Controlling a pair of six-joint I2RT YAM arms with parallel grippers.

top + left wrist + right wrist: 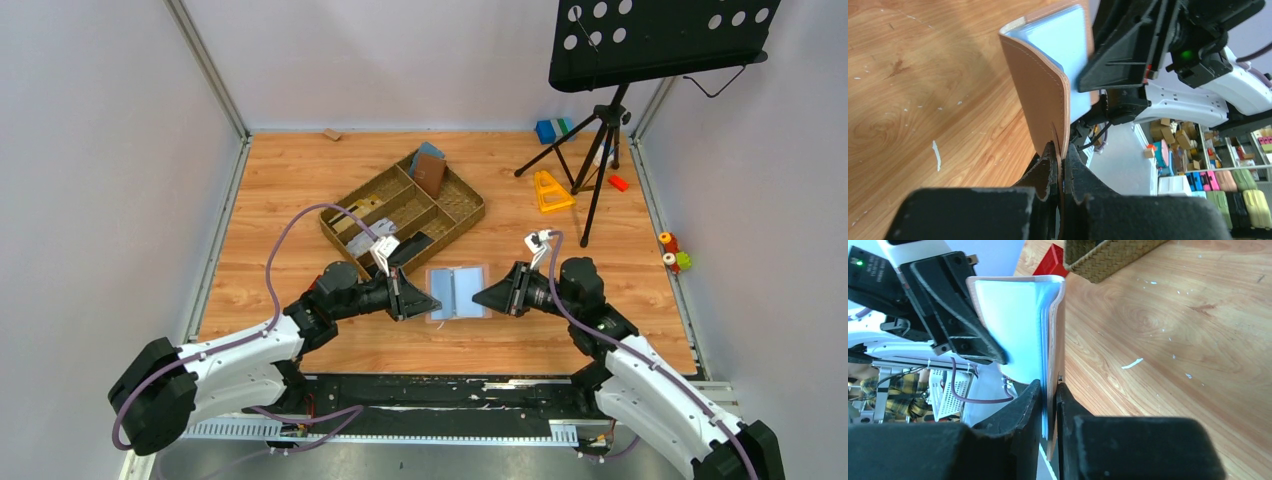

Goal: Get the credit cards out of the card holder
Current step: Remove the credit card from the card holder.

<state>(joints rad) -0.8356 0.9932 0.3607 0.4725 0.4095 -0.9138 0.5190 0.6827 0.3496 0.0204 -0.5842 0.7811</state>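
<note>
Reaching forward and inward from the near edge, with left arm [240, 350] and right arm [650, 375] bent at the elbow and wrists pointed at each other, well above the tabletop [300, 180]. Pinching the card holder [458, 292] from both sides: left fingers [1047, 172] pressed tight on one edge, right fingers [1029, 405] closed on the opposite edge.

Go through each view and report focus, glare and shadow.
Top external: even light, no harsh shadows, the tan-brown, blue-lined folding card holder sharp. Left wrist: the black left gripper looms soft and out of focus, while the wooden table grain is crisp. Right wrist: likewise the right gripper is blurred close up, and the holder's pale blue lining looks washed out.
</note>
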